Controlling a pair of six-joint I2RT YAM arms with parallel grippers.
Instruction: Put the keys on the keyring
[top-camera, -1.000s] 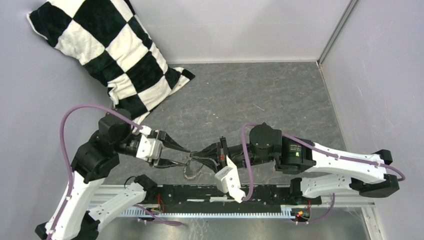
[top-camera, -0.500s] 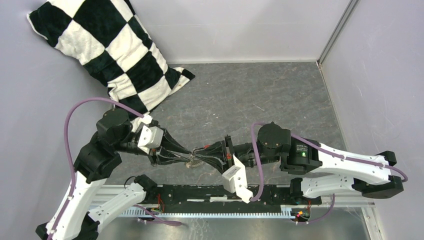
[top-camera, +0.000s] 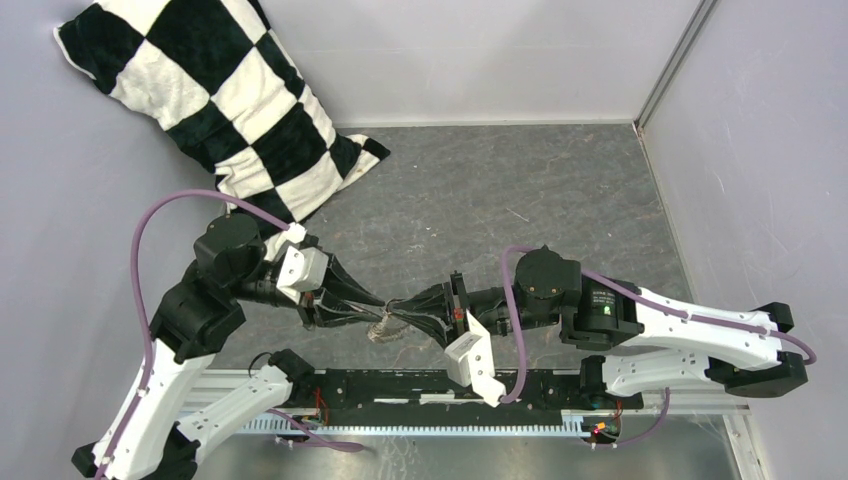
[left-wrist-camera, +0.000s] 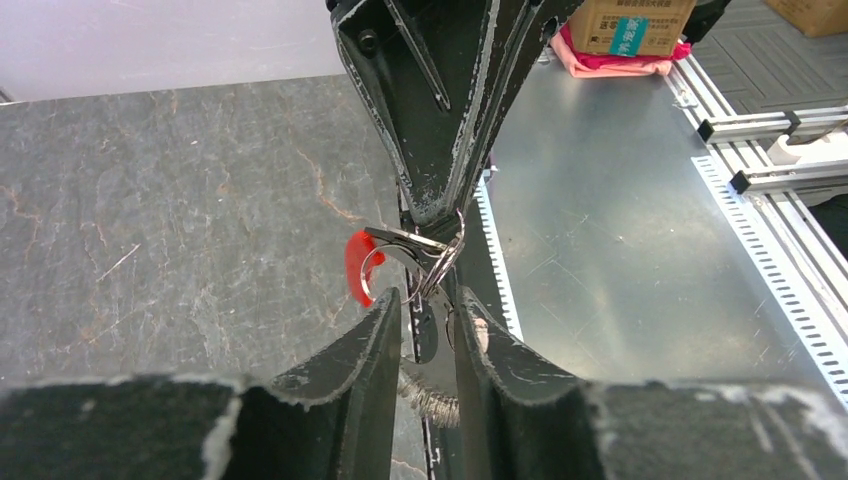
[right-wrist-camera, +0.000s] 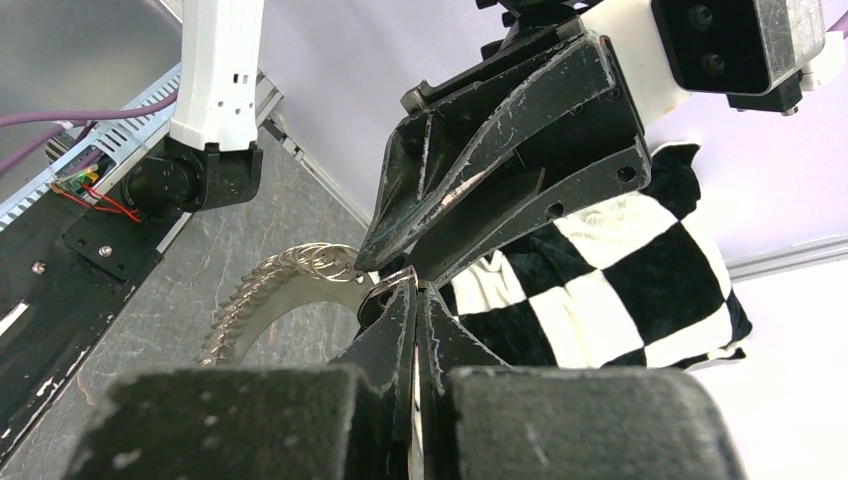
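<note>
My two grippers meet tip to tip above the stone floor near the front. My right gripper (top-camera: 400, 311) (left-wrist-camera: 435, 215) (right-wrist-camera: 415, 286) is shut on the thin wire of the keyring (top-camera: 383, 330) (left-wrist-camera: 447, 258) (right-wrist-camera: 300, 288). The ring's silvery pieces (left-wrist-camera: 437, 402) and red tag (left-wrist-camera: 354, 268) hang below it. My left gripper (top-camera: 384, 307) (left-wrist-camera: 425, 298) has its fingers narrowed on a small dark-headed piece (left-wrist-camera: 430, 335) (right-wrist-camera: 383, 302) right at the ring. It looks like the key, and the fingers are still closing around it. Whether it is threaded on the wire is hidden.
A black-and-white checkered cushion (top-camera: 220, 110) leans in the back left corner. Pale walls close the left, back and right sides. A black and metal rail (top-camera: 430, 385) runs along the near edge under the grippers. A cardboard box (left-wrist-camera: 630, 25) stands beyond the metal sheet.
My left gripper has turned a little and narrowed its fingers. The right arm drew slightly rightward, and the hanging ring now sits higher between the tips.
</note>
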